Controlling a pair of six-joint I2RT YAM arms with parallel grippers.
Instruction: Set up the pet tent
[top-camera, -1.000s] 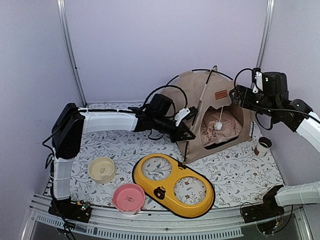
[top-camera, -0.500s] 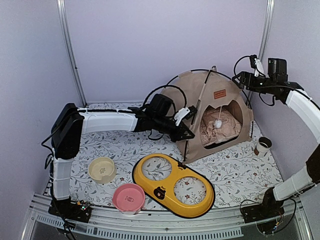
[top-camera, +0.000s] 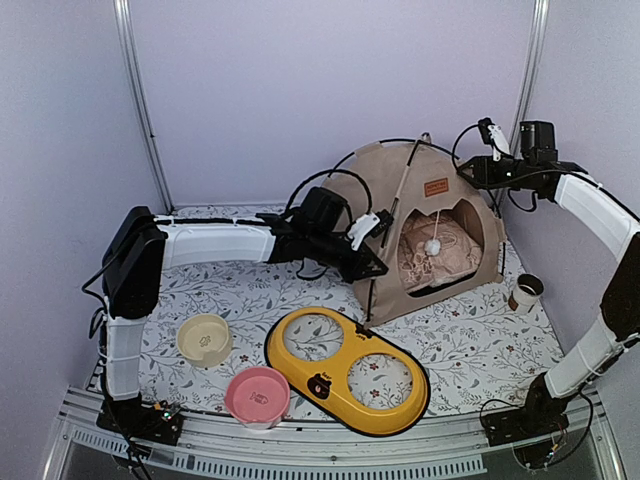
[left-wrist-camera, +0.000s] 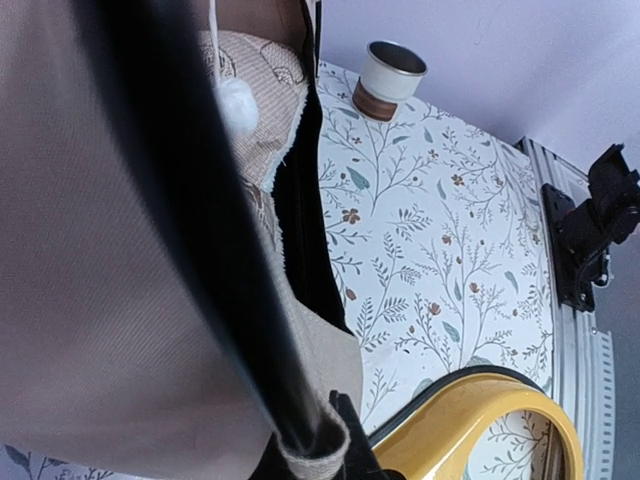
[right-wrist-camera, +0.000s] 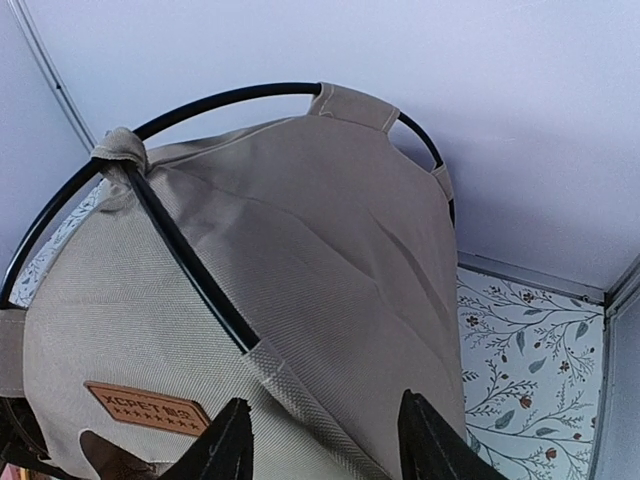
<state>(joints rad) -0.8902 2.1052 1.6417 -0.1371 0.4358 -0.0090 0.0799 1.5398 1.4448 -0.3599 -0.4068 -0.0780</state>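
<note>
- The tent (top-camera: 385, 180) stands on the bench (top-camera: 470, 340), behind the yellow feeder (top-camera: 345, 372).
- My left claw (top-camera: 370, 258) is closed on the tent's front-left pole (left-wrist-camera: 245, 300).
- My right claw (right-wrist-camera: 322, 445) hangs parted and empty just above the tent's right shoulder; the roof pole (right-wrist-camera: 193, 270) arches up-left from there.

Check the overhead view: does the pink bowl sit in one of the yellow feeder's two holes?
No, the pink bowl stands on the mat beside the yellow feeder, whose holes show only mat.
</note>
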